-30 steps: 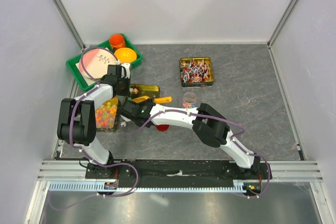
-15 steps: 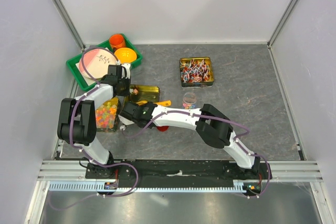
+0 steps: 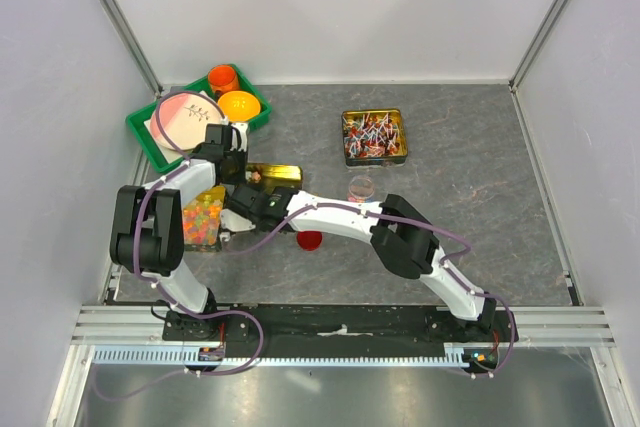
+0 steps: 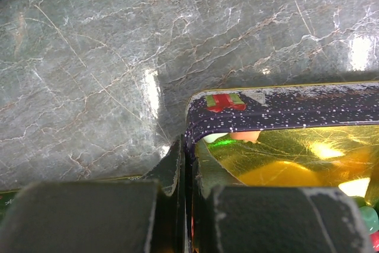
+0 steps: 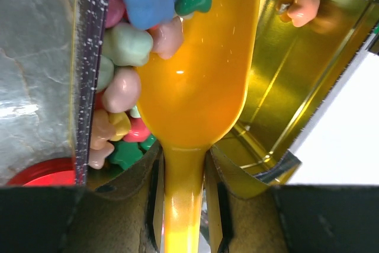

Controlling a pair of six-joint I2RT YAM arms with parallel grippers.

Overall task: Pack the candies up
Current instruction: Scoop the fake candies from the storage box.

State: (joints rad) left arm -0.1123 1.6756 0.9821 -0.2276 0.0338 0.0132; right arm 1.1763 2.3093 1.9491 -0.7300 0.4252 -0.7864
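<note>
Drive the scoop point(image 5: 195, 81) low along the floor of the tin point(image 4: 296, 108) and under the candies point(image 5: 127, 45) heaped against one of its walls, then lift slowly and level to avoid spilling any over the rim. Gripping the scoop's thin handle with the right pincer point(image 5: 183, 170), narrowed almost shut around it and reaching down inside the tin. Steadying the tin with the left pincer point(image 4: 186, 158), pressed together on the wall near a corner; brace there firmly against the scoop's push.

Green tray point(image 3: 137, 130), far left: orange cup point(image 3: 222, 78), yellow bowl point(image 3: 239, 105). Lollipop tin point(image 3: 374, 136) mid-tabletop point(image 3: 480, 177). Red lid point(image 3: 310, 240) nearer.
</note>
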